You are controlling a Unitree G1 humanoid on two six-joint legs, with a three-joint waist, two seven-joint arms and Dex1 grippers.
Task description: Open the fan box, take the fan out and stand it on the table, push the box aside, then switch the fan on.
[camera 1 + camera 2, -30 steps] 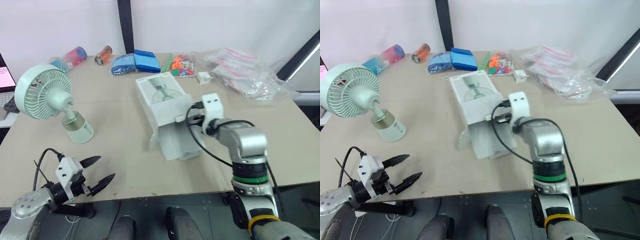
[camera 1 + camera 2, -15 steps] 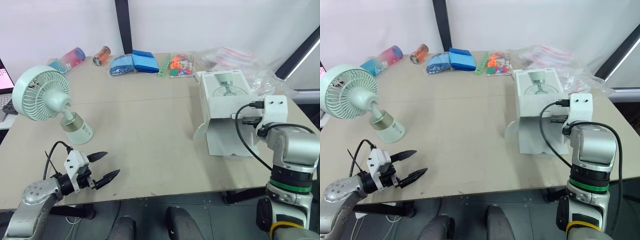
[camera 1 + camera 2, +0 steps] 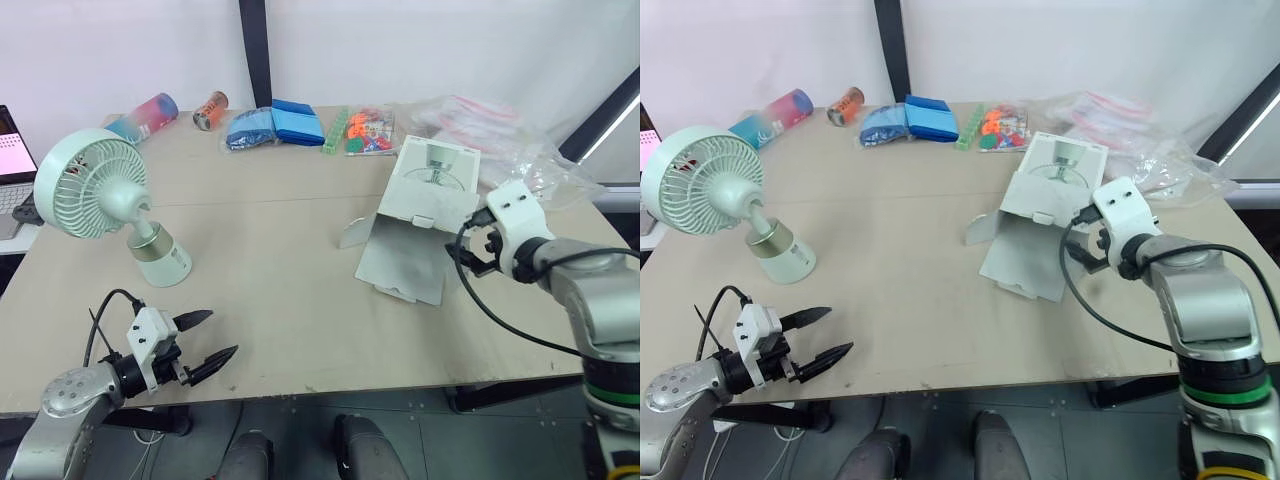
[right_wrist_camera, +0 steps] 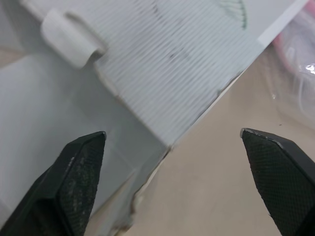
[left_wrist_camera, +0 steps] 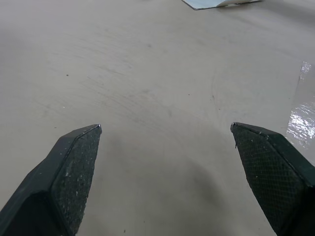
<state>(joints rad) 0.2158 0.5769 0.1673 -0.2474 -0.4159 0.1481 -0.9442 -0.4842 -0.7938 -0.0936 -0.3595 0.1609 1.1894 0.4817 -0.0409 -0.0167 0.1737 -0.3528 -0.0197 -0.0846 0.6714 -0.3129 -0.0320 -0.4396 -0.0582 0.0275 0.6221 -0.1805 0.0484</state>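
Note:
The pale green fan (image 3: 92, 193) stands upright on its base (image 3: 165, 265) at the table's left. At the right of the table, the white fan box (image 3: 425, 200) lies tilted with its flaps open. My right gripper (image 3: 472, 252) is open at the box's near right corner. In the right wrist view, the box's edge (image 4: 162, 64) lies between the wide-apart fingers (image 4: 81, 182) without being gripped. My left gripper (image 3: 215, 335) hovers open and empty over bare table near the front left edge, in front of the fan.
Along the back edge lie a pink and blue bottle (image 3: 145, 112), a can (image 3: 208, 110), blue packets (image 3: 275, 122), colourful small items (image 3: 365, 128) and clear plastic bags (image 3: 490, 140). A laptop (image 3: 10, 170) sits off the left edge.
The right gripper carried the box from the table's middle to the right, then opened and let go. The box has turned and now lies tilted. The left gripper stayed open.

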